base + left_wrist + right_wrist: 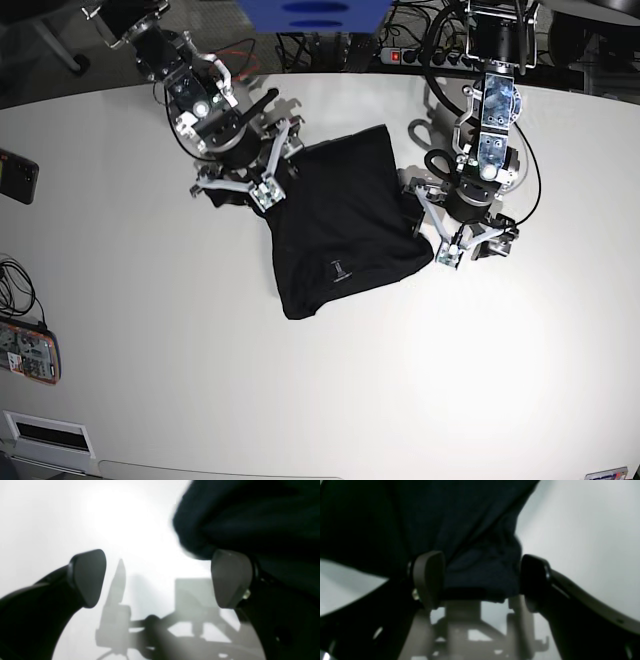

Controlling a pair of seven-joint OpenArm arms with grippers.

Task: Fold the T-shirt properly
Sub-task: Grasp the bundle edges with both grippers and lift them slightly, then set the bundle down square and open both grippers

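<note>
The shirt (335, 225) lies part-folded mid-table (150, 350), with the left gripper (160, 578) spread wide and empty just off its edge and the right gripper (481, 580) straddling a corner, jaws apart, likely positioned to pinch for the next fold.

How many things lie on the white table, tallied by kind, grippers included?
Shirts: 1, the black T-shirt.
Grippers: 2, left gripper and right gripper, both at the shirt's edges.
Handheld devices at the table's edge: 2.
Total: 5.
</note>
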